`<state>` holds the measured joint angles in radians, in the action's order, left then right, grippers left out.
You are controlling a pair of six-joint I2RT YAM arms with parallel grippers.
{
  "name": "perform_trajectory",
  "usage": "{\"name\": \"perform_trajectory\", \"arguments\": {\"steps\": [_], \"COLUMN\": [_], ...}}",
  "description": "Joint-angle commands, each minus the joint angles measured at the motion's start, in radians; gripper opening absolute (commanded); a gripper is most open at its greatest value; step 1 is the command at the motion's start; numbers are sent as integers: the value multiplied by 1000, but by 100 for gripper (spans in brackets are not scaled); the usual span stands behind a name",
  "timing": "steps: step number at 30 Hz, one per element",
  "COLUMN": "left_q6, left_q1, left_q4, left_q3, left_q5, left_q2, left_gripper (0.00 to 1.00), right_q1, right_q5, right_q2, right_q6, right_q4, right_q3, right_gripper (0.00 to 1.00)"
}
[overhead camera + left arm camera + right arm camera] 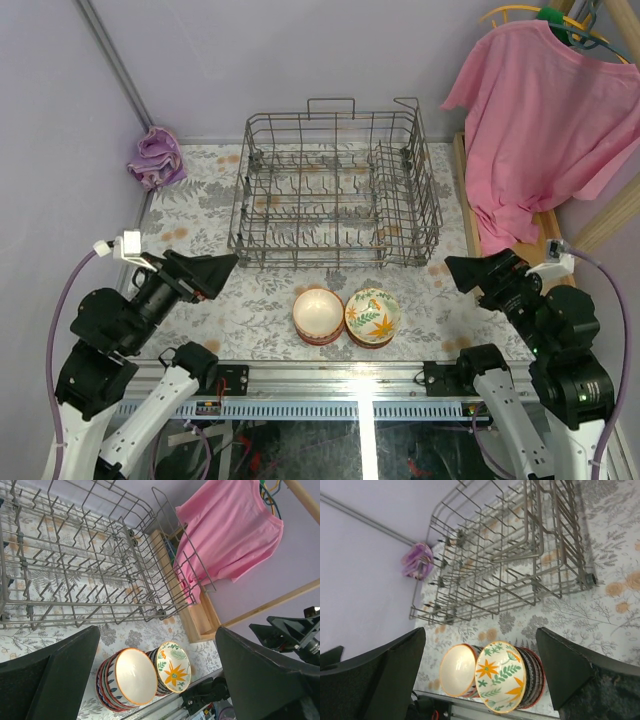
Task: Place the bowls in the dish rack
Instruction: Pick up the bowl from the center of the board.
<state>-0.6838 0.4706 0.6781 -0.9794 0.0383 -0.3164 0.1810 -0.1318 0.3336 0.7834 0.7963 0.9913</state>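
Two stacks of bowls stand side by side at the table's near edge. The left stack point(318, 314) has a plain cream bowl on top; the right stack point(372, 317) has an orange-green floral bowl on top. Both show in the left wrist view point(129, 682) point(173, 666) and the right wrist view point(458, 670) point(505, 683). The grey wire dish rack point(335, 195) stands empty behind them. My left gripper point(228, 264) is open and empty, left of the stacks. My right gripper point(453, 268) is open and empty, to their right.
A crumpled purple cloth point(157, 157) lies at the back left corner. A pink T-shirt point(540, 110) hangs on a hanger at the right, over a wooden frame point(545, 235). The table has a floral cloth point(205, 215).
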Motion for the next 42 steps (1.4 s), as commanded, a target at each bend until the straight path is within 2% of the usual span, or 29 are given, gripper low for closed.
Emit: {"name": "perform_trajectory", "arguments": {"steps": [1,6,9,11,13,16,19,22,25,32,37,40,42], "left_q6": [-23,-61,-67,-96,-104,-106,-103,-100,-109,-81,-40,-81,-83], "left_q1": [7,10,10,10,10,10,10,9,10,10,10,9,10], "left_q4": [-39,3,9,23,3,10,94,28,22,130,181,264,288], "left_q3": [32,10,-9,-16,-9,-8,-33,12,20,-25,-63,-136,-166], "left_q5": [76,174,163,118,133,140,136,222,205,101,51,-48,-60], "left_q2": [-21,-160,-161,-138,-127,-161,-233,-237,-214,-221,-192,-211,-239], "left_gripper": [100,100,100,100,100,100,100,100,100,100,100,100,100], "right_q1": [-3,-3,-2,-2,-2,-2,-2,-1,29,313,464,567,588], "right_q5": [-23,-249,-415,-507,-597,-657,-645,-625,-597,-343,-169,-118,-137], "right_q2": [-85,65,159,171,189,264,334,431,498,683,752,765,742], "right_q6": [90,38,-43,5,82,70,-64,-186,-234,-225,-225,-247,-252], "right_q4": [-133,-125,-141,-245,-351,-324,-210,-78,-47,-69,-19,-17,-61], "right_q3": [-21,-20,10,-49,-110,-112,-58,4,50,154,227,237,207], "right_gripper": [99,99,99,99,99,99,99,99,100,100,99,99,100]}}
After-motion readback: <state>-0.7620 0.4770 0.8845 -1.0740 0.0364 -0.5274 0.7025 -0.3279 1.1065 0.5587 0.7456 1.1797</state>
